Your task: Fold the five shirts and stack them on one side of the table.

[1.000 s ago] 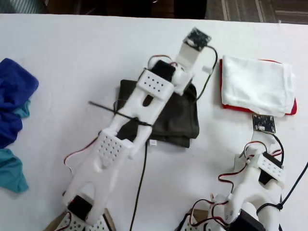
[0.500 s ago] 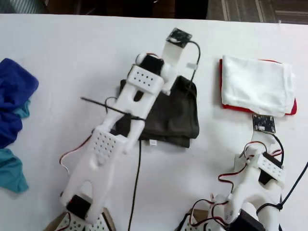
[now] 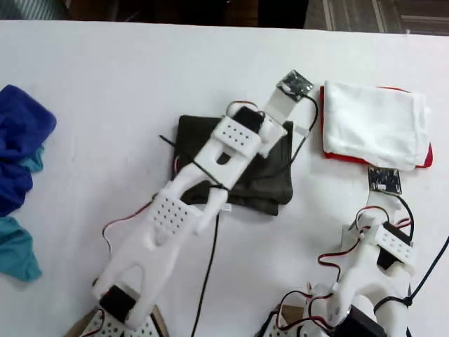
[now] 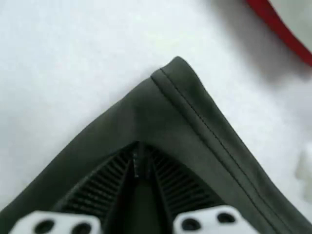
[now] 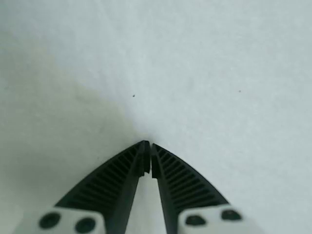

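A folded dark olive shirt lies at the table's middle. My left gripper is at its far right corner, shut, with the dark shirt's cloth pinched between the tips. The left arm stretches across that shirt. To the right, a folded white shirt is stacked on a folded red shirt, whose edge lies close beyond the pinched corner. A crumpled blue shirt and a teal shirt lie at the left edge. My right gripper is shut on nothing over bare table.
The right arm is drawn back at the front right, near the stack's front edge. The white table has open room between the blue heap and the dark shirt, and along the far side.
The left arm swung left, then back right and nearer, ending at the dark shirt's corner beside the red and white stack. The right arm stayed still.
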Robot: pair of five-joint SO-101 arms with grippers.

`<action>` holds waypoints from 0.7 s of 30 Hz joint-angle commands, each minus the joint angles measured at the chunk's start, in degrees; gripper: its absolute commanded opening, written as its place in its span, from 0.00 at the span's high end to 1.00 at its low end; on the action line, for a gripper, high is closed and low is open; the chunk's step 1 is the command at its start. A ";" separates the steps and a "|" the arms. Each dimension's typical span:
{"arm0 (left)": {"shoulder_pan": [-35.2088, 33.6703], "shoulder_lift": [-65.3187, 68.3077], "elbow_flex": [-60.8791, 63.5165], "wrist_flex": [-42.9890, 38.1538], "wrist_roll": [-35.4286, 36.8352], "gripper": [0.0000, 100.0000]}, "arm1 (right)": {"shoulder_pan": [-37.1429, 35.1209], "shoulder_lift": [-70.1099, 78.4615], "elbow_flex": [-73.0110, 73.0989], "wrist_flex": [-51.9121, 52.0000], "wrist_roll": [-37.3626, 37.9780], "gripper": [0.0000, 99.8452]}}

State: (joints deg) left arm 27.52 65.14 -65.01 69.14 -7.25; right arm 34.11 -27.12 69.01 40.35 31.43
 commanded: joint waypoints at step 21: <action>-20.84 8.35 -26.24 30.15 -1.85 0.97 | -0.84 -1.54 0.00 -0.84 -0.44 0.98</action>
State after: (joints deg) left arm 8.44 71.91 -89.01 99.56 -8.48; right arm 34.11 -27.12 69.01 40.35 31.43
